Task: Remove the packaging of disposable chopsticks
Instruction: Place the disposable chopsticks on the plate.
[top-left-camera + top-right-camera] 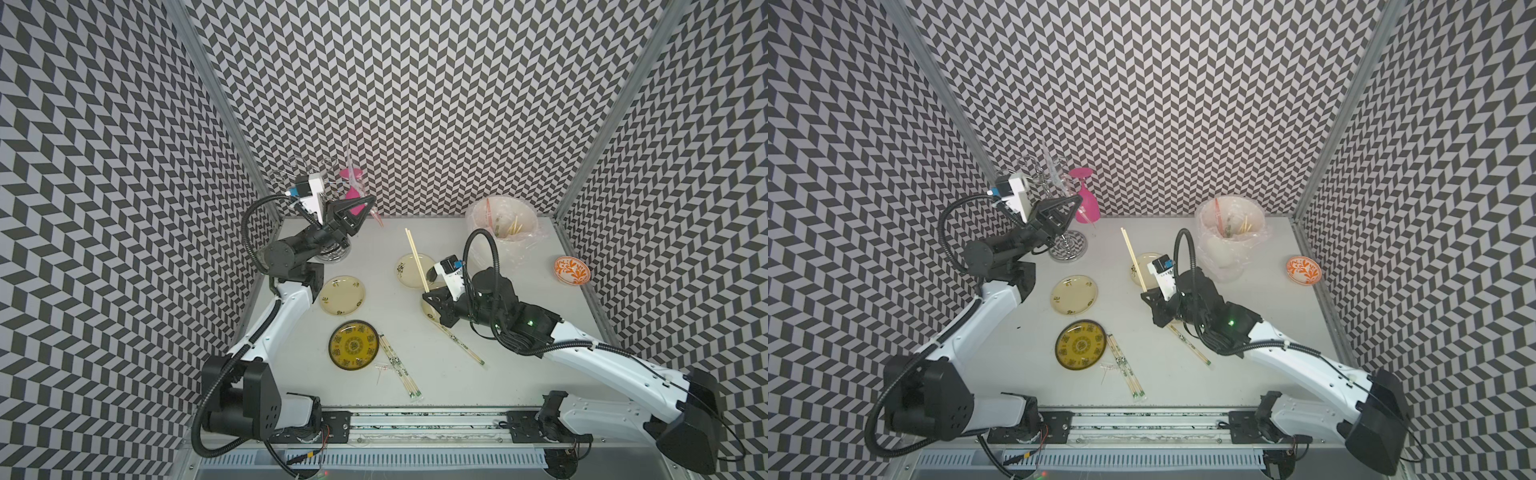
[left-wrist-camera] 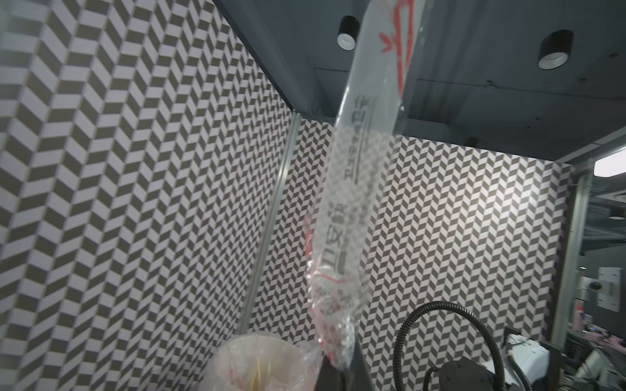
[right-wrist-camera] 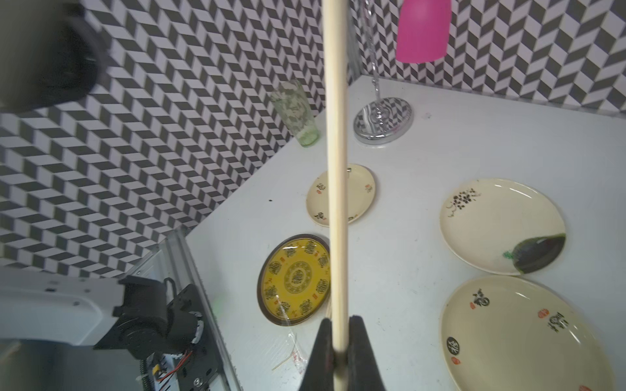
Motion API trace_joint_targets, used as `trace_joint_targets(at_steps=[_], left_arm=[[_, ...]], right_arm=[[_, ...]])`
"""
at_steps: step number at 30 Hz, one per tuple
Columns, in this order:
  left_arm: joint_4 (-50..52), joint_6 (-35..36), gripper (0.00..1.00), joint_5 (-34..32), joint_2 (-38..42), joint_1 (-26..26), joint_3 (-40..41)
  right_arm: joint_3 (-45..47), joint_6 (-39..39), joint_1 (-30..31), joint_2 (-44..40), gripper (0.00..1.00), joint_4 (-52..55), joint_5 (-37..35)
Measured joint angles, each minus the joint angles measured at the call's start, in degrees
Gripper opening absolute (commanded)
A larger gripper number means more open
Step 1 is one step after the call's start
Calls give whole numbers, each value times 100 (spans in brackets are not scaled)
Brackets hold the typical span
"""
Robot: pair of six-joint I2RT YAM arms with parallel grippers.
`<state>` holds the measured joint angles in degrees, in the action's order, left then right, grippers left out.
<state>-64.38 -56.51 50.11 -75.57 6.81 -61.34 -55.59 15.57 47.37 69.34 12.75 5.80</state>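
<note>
Left wrist view: the left claw (image 2: 342, 372), clamped on the emptied red-printed packaging (image 2: 352, 210), holds it aloft at the table's (image 1: 457, 395) 11 o'clock. The right claw (image 3: 340, 352) pinches the bare disposable chopsticks (image 3: 337, 169) near centre. Next, probably, the sleeve goes to the lined bin (image 1: 536, 216) at 1 o'clock.

White table (image 1: 457, 386) bears plates (image 1: 342, 295), wrapped chopsticks (image 1: 400, 368), a lined bin (image 1: 505, 232), an orange bowl (image 1: 572, 270).

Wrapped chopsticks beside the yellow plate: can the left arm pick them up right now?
Probably not yet: the left hand is shut on an empty wrapper. Nothing lies over the wrapped chopsticks.
</note>
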Motion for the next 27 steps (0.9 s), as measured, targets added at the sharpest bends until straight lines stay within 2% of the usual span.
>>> trace_joint_targets(at_steps=[5,10,15,20,27], left_arm=[[1178,820,0,-186,566,-170,214],[2739,1766,0,-437,839,-142,511],[3864,2514,0,-723,1067,-4,678],[4356,2992,0,-944,1276,203,691],[4583,3342,0,-1104,1300,439,691]], right_arm=[[-1373,140,-494,1735,0,457,-234],[-2728,417,-632,3405,0,793,-289],[-3486,859,-710,4522,0,1139,-92],[-3825,1161,-822,5106,0,1491,103],[-3930,1392,-1049,5263,0,1808,339]])
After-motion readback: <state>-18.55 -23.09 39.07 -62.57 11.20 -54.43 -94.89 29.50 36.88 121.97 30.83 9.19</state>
